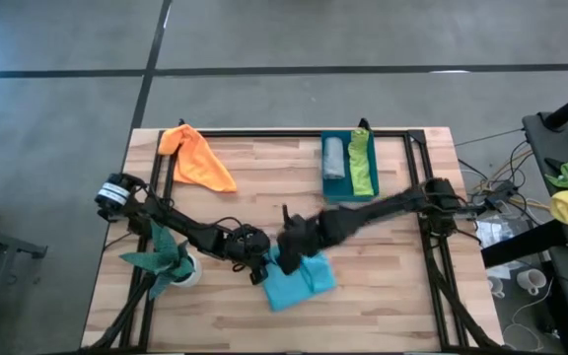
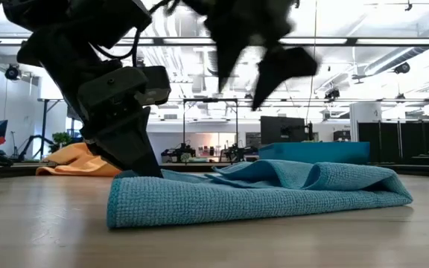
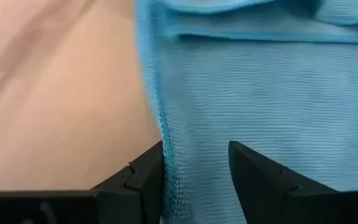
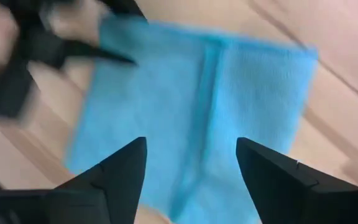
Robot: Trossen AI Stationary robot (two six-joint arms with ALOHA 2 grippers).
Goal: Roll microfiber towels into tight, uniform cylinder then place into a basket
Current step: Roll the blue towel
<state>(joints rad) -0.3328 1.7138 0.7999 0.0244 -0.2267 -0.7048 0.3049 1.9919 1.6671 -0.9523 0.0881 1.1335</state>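
Note:
A turquoise towel [image 1: 302, 281] lies folded on the table near its front edge, with loose folds on top [image 2: 274, 179]. My left gripper [image 1: 261, 271] is down at the towel's left end, fingers apart. My right gripper [image 1: 289, 237] hangs open above the towel [image 4: 191, 99], clear of it [image 2: 259, 71]. The teal basket [image 1: 348, 195] stands at the back, just right of centre, and holds a grey roll [image 1: 334, 158] and a lime green roll [image 1: 363, 163]. An orange towel [image 1: 197, 158] lies crumpled at the far left. My left gripper comes at the towel's left edge [image 3: 166, 149] slanting down from the table's left. One fingertip [image 3: 145, 177] stands at the hem and the other [image 3: 253, 174] on the cloth. The cloth between them lies flat on the table, not pinched up.
A leafy plant in a white pot [image 1: 169, 261] stands by the left arm near the table's left edge. A black frame [image 1: 414, 138] runs around the tabletop. Bare wood [image 1: 264, 177] lies between the orange towel and the basket.

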